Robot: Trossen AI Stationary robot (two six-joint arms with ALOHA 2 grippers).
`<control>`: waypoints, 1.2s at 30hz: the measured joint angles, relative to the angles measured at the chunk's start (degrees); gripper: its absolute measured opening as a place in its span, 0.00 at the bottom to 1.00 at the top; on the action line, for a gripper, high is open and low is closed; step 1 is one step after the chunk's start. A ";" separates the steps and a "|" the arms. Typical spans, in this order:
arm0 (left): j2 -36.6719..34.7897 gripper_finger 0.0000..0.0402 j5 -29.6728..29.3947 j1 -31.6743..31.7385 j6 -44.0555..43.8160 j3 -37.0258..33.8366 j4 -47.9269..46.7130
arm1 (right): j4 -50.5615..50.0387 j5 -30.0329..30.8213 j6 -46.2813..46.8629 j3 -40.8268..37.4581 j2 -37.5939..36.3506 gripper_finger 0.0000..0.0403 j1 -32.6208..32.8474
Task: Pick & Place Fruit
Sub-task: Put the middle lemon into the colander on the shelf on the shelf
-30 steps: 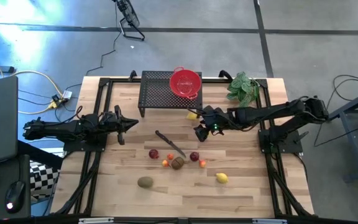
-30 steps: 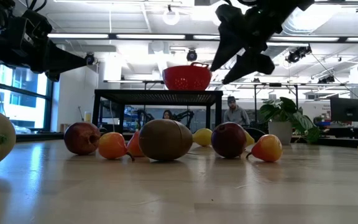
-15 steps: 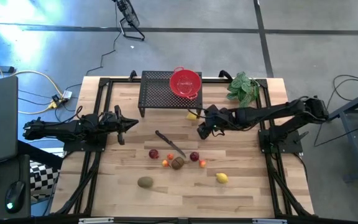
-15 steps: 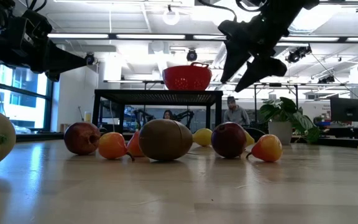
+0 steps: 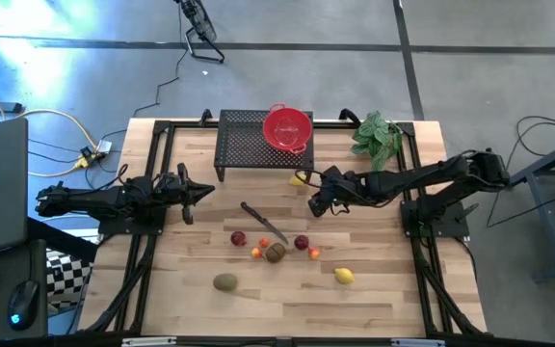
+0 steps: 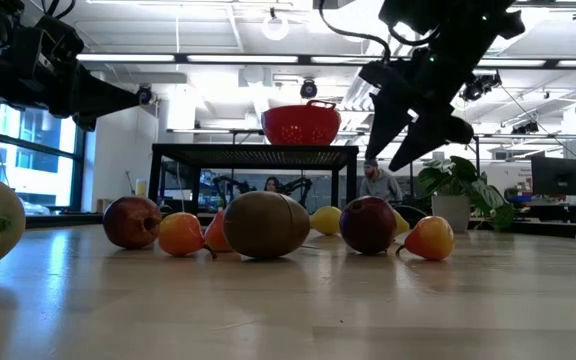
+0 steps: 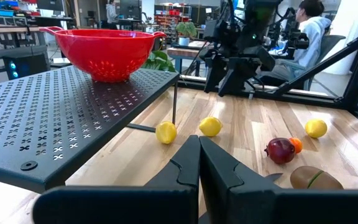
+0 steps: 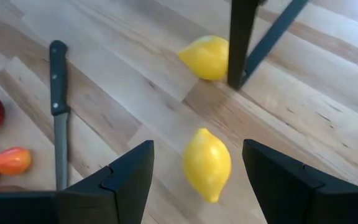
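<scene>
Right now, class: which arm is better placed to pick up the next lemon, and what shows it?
The right arm. Its right pincer hangs open directly over a lemon near the rack's leg. The left pincer is shut, waiting at the table's left side, far from any fruit.

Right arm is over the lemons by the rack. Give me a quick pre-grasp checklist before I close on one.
1. Right gripper open: ok.
2. Near lemon between the fingers: ok.
3. Gripper down at the lemon: not ok, it hangs above the table in the low view.
4. Far lemon apart from the near one: ok.
5. Knife out of the way: ok, off to one side.
6. Left gripper far off: ok, shut at the table's left.
</scene>
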 joint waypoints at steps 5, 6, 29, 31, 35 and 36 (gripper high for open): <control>0.02 0.00 0.00 0.01 0.00 0.00 0.00 | 4.89 -2.09 -2.34 -0.42 2.25 0.59 -0.02; 0.01 0.00 0.00 0.02 0.00 0.00 0.00 | 5.40 -3.34 -2.62 -0.11 3.25 0.59 -0.02; 0.02 0.00 -0.01 0.02 0.01 0.00 -0.03 | -13.84 -6.15 -8.52 16.22 9.26 0.45 0.42; 0.02 0.00 -0.01 0.01 0.01 0.00 -0.02 | -14.27 -6.67 -10.16 16.22 9.33 0.45 0.41; 0.02 0.00 -0.02 0.02 0.00 0.00 -0.04 | -13.25 -7.06 -13.89 16.22 9.33 0.44 0.37; 0.02 0.00 0.00 0.02 0.00 0.00 -0.04 | -13.28 -7.06 -14.38 16.22 9.33 0.44 0.37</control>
